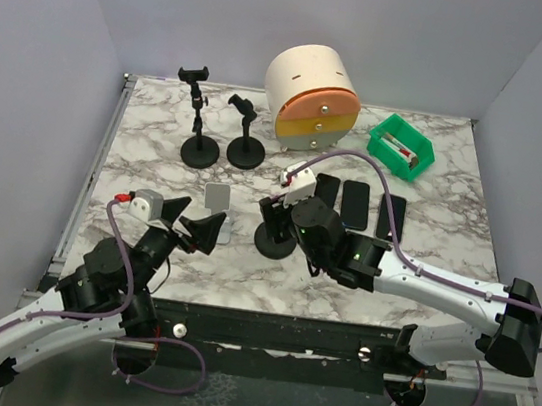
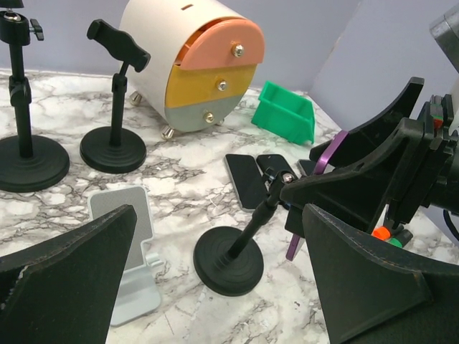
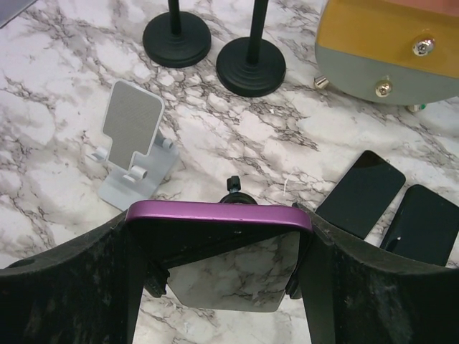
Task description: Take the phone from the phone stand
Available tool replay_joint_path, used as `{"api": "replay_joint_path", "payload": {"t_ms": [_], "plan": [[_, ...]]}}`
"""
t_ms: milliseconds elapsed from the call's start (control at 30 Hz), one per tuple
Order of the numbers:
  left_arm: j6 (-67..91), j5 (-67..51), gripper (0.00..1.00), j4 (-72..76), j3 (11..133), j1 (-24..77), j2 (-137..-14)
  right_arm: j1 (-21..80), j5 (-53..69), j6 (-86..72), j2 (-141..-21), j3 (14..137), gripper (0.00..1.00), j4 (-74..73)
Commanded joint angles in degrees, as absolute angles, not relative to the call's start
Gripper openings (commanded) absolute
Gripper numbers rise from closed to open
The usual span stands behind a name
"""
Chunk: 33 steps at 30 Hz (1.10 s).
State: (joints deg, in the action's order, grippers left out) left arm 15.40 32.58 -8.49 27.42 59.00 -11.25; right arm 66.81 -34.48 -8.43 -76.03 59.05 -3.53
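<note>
The phone (image 3: 219, 213), where was it sitting? (Ines)

Up at the head of the black phone stand (image 1: 275, 242), on edge, with its purple case running across between the fingers of the right gripper (image 3: 221, 233). That gripper was clamped on it, one pad against each side edge. The views did not show whether the stand's own clamp also held it. (Tomas)

And the left gripper (image 1: 199, 227)? (Ines)

Its jaws were spread wide and held nothing. It was high over the table just beside the white folding stand (image 1: 218, 204), apart from the phone. (Tomas)

How did you expect it to handle? (Ines)

I judged it stiff, flat and light for these arms. The glass face was glossy enough to mirror the marble, so probably slippery, and breakable if dropped. The case edges looked like the better hold, since they would be less slick than glass and squeezing across the frame spares the screen. The stand had a thin, tilted stem, so a sideways tug might have tipped it. A pull in line with the clamp's opening seemed safer. Three other phones (image 1: 355, 203) lay flat just beyond. (Tomas)
</note>
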Motion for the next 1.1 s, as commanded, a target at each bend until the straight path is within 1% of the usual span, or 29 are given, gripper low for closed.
{"api": "replay_joint_path", "payload": {"t_ms": [0,33,100,133,167,200,433,533,667,767,1067], "plan": [[15.38,31.35,0.98,-8.61,27.71,59.15,-12.51,67.15,-35.42,-7.93,-75.77,57.78,0.51,-2.66],[15.46,30.88,0.98,-8.38,27.62,59.15,-12.77,67.15,-35.38,-7.79,-75.49,57.71,0.45,-2.73],[15.47,29.34,0.98,-7.35,27.21,59.15,-13.58,67.15,-35.03,-7.37,-74.61,58.08,0.28,-3.53],[15.42,28.26,0.98,-6.53,26.98,59.15,-14.42,67.15,-34.88,-7.12,-74.16,58.40,0.17,-4.34],[15.18,26.83,0.98,-5.47,26.83,59.15,-15.81,67.15,-34.75,-6.90,-73.57,58.89,0.04,-5.29],[14.98,25.29,0.98,-4.28,26.86,59.15,-17.61,67.15,-34.86,-6.86,-73.08,59.34,0.01,-6.44],[16.12,18.60,0.99,9.77,26.88,59.15,-36.20,67.15,-36.20,-9.84,-71.17,61.98,0.00,-13.65],[16.46,16.91,0.99,15.84,25.70,59.15,-40.88,67.15,-36.95,-11.87,-71.11,62.70,0.00,-15.46],[15.31,15.19,0.95,22.39,24.42,59.15,-43.74,67.15,-37.68,-14.09,-71.43,63.94,0.00,-17.30],[15.86,15.42,0.92,24.37,23.58,59.15,-44.55,67.15,-38.07,-14.88,-72.10,64.93,0.00,-17.97],[19.66,15.45,0.84,27.31,18.23,59.19,-41.24,66.91,-38.54,-18.15,-73.36,65.49,0.00,-18.57]]}}
